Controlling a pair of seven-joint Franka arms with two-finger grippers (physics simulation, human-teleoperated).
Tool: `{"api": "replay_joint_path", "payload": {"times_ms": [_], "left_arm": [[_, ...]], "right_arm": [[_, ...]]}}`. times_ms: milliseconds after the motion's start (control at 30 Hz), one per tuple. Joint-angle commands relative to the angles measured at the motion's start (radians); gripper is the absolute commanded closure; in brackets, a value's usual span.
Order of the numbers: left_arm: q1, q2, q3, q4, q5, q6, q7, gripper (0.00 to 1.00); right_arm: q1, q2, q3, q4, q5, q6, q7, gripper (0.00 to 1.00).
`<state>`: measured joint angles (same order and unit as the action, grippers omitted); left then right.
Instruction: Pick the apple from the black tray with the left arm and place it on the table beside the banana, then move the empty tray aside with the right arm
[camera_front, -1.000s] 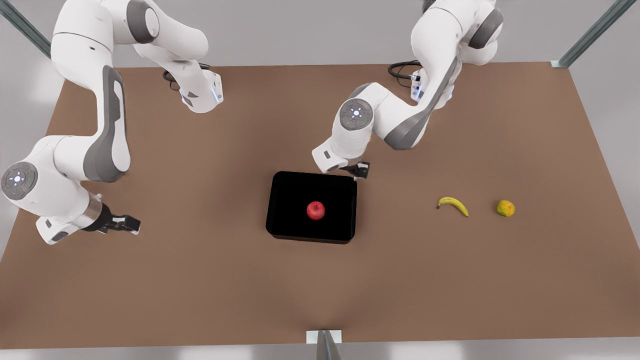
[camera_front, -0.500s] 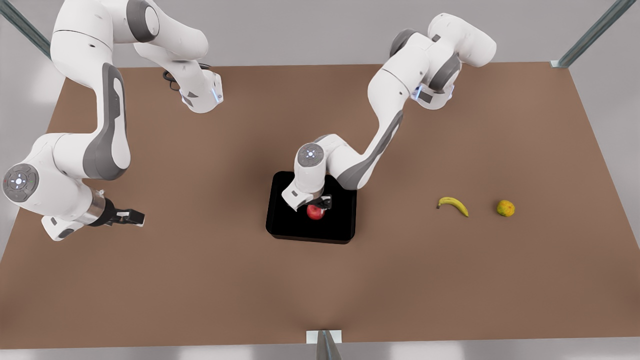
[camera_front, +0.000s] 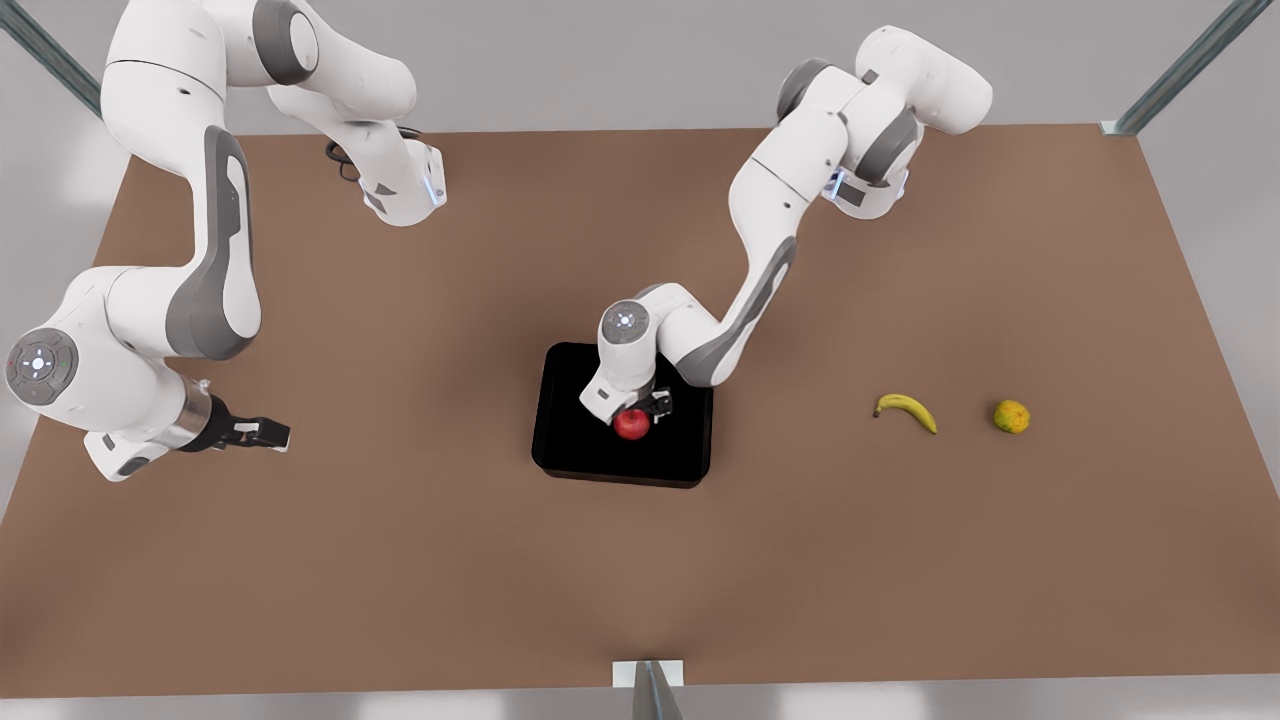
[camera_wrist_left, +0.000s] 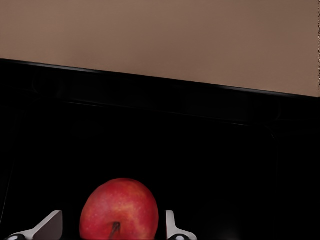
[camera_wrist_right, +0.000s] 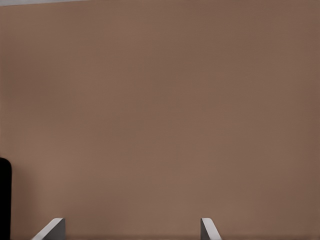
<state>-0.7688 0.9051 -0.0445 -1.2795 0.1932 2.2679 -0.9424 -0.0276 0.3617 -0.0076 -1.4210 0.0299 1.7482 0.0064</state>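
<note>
A: In the black tray (camera_front: 575, 440), near the middle of the worktop (camera_front: 400, 560), the apple (camera_front: 631, 424) sits on the tray floor. We log the left end effector (camera_front: 640, 412) directly over it. In the left wrist view its two fingertips (camera_wrist_left: 47, 226) flank the apple (camera_wrist_left: 120, 209) with a gap on the one side, so we read it as open and gripping nothing.

B: Progress, then: we judge the task to be at the reach stage only. The apple is not lifted, nothing is placed beside the banana (camera_front: 906, 409), and the tray is not moved.

A: Agreed. The right end effector (camera_front: 262, 434) waits low over the worktop, well off toward the front view's left. In the right wrist view its fingertips (camera_wrist_right: 50, 229) stand wide apart over bare worktop, so it is open and empty.

B: What can we not settle?

A: In the front view the wrist covers the apple's top, so finger contact is hidden there. The left wrist view cuts off the apple's lower part, and the nearer fingertip may touch the skin; we cannot tell. A yellow-orange fruit (camera_front: 1011, 416) lies just beyond the banana.
</note>
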Motion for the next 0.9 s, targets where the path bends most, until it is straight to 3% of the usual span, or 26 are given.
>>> {"api": "replay_joint_path", "payload": {"times_ms": [0,367,433,533,600,733,833,867], "left_arm": [[0.000,0.009,0.000,-0.001,0.003,0.056,-0.125,0.00],[0.000,0.044,0.002,-0.003,0.005,0.065,-0.121,0.00],[0.002,0.044,0.002,-0.003,0.005,0.065,-0.124,0.24],[0.000,0.038,0.002,-0.003,0.005,0.047,-0.125,0.24],[0.013,-0.057,0.005,0.003,0.003,-0.125,-0.095,0.23],[0.356,-0.351,-0.002,0.011,-0.123,-0.636,0.626,0.23],[0.601,-0.293,0.002,-0.003,-0.110,-0.571,1.008,0.23],[0.669,-0.267,0.003,-0.067,-0.107,-0.461,1.096,0.23]], "right_arm": [[0.000,-0.001,0.000,0.001,0.001,-0.001,0.000,0.00],[0.000,-0.001,-0.002,0.001,0.001,-0.001,0.000,0.00],[0.000,-0.001,-0.002,0.001,-0.001,-0.001,0.000,0.00],[0.000,-0.001,-0.002,0.001,-0.001,-0.001,0.000,0.00],[0.000,-0.001,-0.002,0.001,-0.001,-0.001,0.000,0.00],[0.006,-0.004,0.008,0.001,-0.002,-0.006,0.003,0.00],[0.054,-0.012,0.187,0.126,-0.013,-0.165,0.325,0.00],[0.112,-0.007,0.195,0.149,-0.010,-0.165,0.478,0.00]]}}
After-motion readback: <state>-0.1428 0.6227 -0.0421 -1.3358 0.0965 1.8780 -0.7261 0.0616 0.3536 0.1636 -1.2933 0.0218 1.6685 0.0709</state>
